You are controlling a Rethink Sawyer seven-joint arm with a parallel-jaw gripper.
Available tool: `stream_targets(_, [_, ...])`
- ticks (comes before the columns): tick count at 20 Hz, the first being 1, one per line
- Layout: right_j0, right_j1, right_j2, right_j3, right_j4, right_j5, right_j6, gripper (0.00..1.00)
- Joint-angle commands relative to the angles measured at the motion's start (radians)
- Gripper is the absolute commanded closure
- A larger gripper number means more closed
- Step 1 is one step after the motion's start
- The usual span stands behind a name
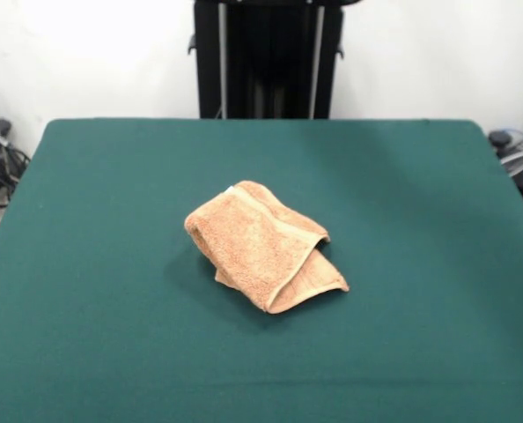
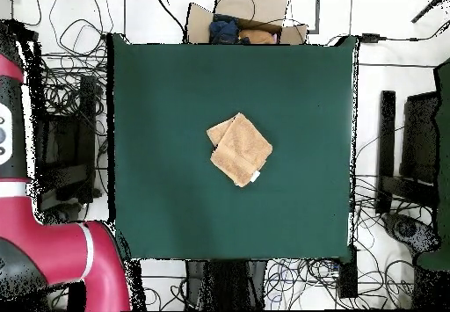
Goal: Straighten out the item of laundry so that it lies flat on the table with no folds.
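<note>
The peach-orange terry towel (image 1: 261, 244) lies folded over itself near the middle of the dark green table (image 1: 94, 264). A woven border band runs along its upper fold, and one corner sticks out at the right front. In the overhead view the towel (image 2: 239, 148) is a tilted folded square with a small white tag at its lower edge, on the table (image 2: 167, 89). The gripper shows in neither view. Only the red arm's links (image 2: 53, 247) show, off the table at the overhead view's lower left.
The black pedestal (image 1: 268, 57) stands behind the table's far edge. A cardboard box with clothes (image 2: 244, 27) sits beyond the table's top edge in the overhead view. Cables and black equipment (image 2: 404, 150) lie on the floor around the table.
</note>
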Motion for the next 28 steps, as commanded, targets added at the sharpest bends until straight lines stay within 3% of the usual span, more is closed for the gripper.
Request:
stream_targets(1, [0.017, -0.05, 0.0, 0.007, -0.229, 0.169, 0.115, 0.0])
stream_targets(5, [0.013, -0.041, 0.016, -0.001, -0.232, 0.154, 0.06, 0.0])
stream_targets(7, [0.017, -0.022, 0.075, 0.007, -0.274, 0.138, 0.033, 0.0])
stream_targets(13, [0.071, -0.009, 0.364, 0.107, -0.547, 0.168, -0.08, 0.0])
stream_targets(20, [0.258, -0.069, 0.786, 0.442, -0.924, 0.17, -0.298, 0.0])
stream_targets(23, [0.305, -0.109, 0.906, 0.543, -1.022, 0.136, -0.382, 0.0])
stream_targets(28, [0.316, -0.147, 1.037, 0.591, -1.126, 0.082, -0.434, 0.0])
